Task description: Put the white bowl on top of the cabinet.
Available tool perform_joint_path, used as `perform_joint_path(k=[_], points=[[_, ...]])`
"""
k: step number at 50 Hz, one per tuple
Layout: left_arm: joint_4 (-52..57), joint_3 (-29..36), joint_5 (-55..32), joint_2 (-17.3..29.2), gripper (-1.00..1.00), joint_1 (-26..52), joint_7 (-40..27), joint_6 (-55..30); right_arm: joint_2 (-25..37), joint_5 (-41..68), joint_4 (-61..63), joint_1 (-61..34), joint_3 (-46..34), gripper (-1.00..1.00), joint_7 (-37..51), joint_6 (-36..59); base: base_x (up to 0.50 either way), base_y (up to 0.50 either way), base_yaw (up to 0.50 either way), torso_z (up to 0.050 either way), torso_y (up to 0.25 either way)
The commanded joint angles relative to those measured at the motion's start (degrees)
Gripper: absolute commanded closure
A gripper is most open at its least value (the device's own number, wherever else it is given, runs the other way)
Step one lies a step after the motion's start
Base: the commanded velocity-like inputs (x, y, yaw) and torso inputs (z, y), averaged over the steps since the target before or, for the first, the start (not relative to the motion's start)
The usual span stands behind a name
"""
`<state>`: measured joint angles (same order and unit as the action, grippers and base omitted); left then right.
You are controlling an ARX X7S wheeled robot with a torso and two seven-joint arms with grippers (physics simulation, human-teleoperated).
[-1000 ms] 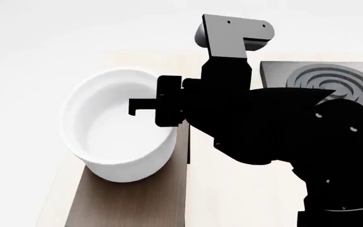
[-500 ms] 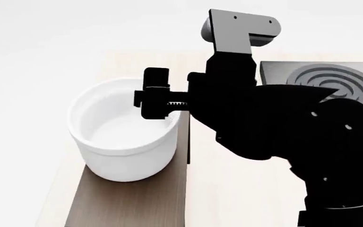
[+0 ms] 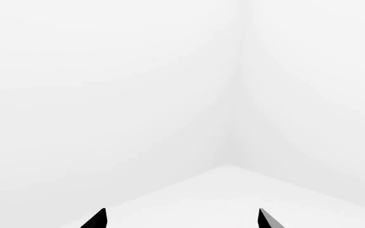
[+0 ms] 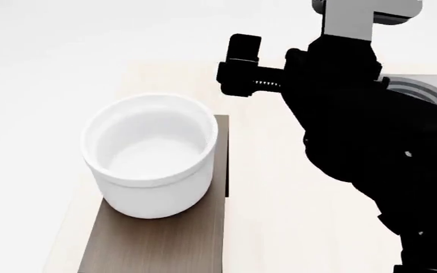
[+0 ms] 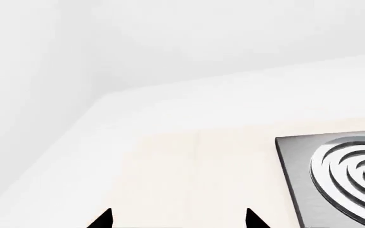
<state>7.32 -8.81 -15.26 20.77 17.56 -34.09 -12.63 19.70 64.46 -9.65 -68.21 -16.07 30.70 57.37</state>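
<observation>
- Now I see a pale wooden counter [image 4: 264, 227] in a bare white room.
- The glossy, straight-walled white bowl [image 4: 150, 162] stands upright on the cabinet [image 4: 157, 244]'s wood-grain top.
- My right gripper [image 4: 239, 60] hangs empty, jaws apart, beside the ringed stove plate [image 5: 341, 171].
- My left gripper [image 3: 181, 219] shows parted tips.

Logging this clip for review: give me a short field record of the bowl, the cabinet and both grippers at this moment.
bowl: white bowl upright on the cabinet top, at its far end
right gripper: open, empty, raised clear of the bowl
left gripper: open, empty, facing bare white walls
nearby: stove plate on the table
task state: bowl appears placed
</observation>
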Motion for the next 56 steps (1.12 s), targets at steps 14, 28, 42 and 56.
perform_joint_path(k=[14, 28, 42, 56], points=[[-0.07, 0.13, -0.16, 0.15, -1.00, 0.02, -0.20, 0.18, 5.85, -9.04, 3.26, 8.63, -0.17, -1.00, -0.66, -11.21, 0.00, 0.00, 0.00, 0.000, 0.000], [0.12, 0.40, -0.12, 0.22, -1.00, -0.10, -0.38, 0.08, 8.11, -12.22, 4.10, 12.70, -0.21, -1.00, -0.09, -14.78, 0.00, 0.00, 0.00, 0.000, 0.000], [-0.14, 0.56, -0.13, 0.27, -1.00, -0.15, -0.41, 0.35, 10.18, -18.16, 5.32, 17.95, -2.67, -1.00, -0.12, -19.98, 0.00, 0.00, 0.00, 0.000, 0.000], [-0.17, 0.74, -0.26, 0.31, -1.00, -0.14, -0.43, 0.45, 11.46, -21.57, 4.42, 21.33, -3.06, -1.00, 0.63, -23.73, 0.00, 0.00, 0.00, 0.000, 0.000]])
